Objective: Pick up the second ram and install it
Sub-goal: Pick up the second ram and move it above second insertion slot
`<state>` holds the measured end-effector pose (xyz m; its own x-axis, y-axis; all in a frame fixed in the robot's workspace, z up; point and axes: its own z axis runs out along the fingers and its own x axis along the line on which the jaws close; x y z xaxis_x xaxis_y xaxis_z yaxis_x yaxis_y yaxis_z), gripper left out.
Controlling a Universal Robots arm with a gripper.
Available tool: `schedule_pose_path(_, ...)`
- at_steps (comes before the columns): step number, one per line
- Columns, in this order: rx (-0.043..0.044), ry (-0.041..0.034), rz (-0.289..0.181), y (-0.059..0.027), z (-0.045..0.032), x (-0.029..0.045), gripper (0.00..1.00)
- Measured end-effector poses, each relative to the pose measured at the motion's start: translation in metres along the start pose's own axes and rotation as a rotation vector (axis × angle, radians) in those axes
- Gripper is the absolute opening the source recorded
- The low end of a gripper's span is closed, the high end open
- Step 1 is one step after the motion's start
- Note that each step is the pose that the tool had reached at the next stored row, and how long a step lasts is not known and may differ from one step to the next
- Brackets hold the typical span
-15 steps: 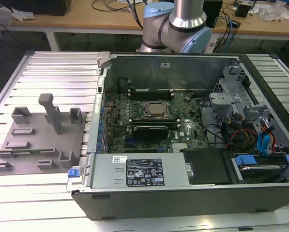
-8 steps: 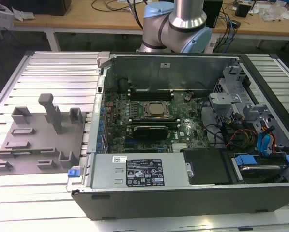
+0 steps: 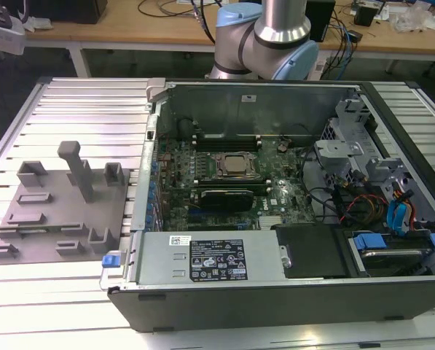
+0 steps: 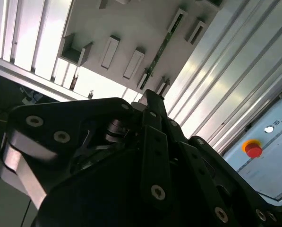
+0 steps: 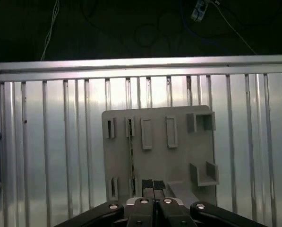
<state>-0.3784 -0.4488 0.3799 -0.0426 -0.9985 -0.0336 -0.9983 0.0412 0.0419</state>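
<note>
- Exterior view: the grey holder tray (image 3: 57, 211) sits on the slatted surface (image 3: 79, 109) at the exterior view's left, beside the open computer case (image 3: 290, 306).
- Second wrist view: the second ram (image 4: 164, 45) stands on edge in the tray's slots.
- First wrist view: the hand (image 5: 153, 183) is clenched and empty, over the tray and just beside the second ram. Judgement: a sound pick needs the fingers square across the stick, mid-length.

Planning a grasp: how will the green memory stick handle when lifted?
The long, thin green circuit-board stick looks light and fairly stiff. Standing on edge between posts of the grey plastic tray, it probably tips if nudged sideways.
</note>
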Motion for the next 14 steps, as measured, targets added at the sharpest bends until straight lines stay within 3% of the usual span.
schedule_pose_path(5,0.0000,0.0000,0.000,0.0000,0.0000,0.0000,0.09)
schedule_pose_path(7,0.0000,0.0000,0.000,0.0000,0.0000,0.0000,0.28)
schedule_pose_path(10,0.0001,0.0000,0.002,0.0000,0.0004,0.0000,0.28)
schedule_pose_path(14,0.0002,-0.0014,0.006,-0.0003,0.0069,0.0002,0.28)
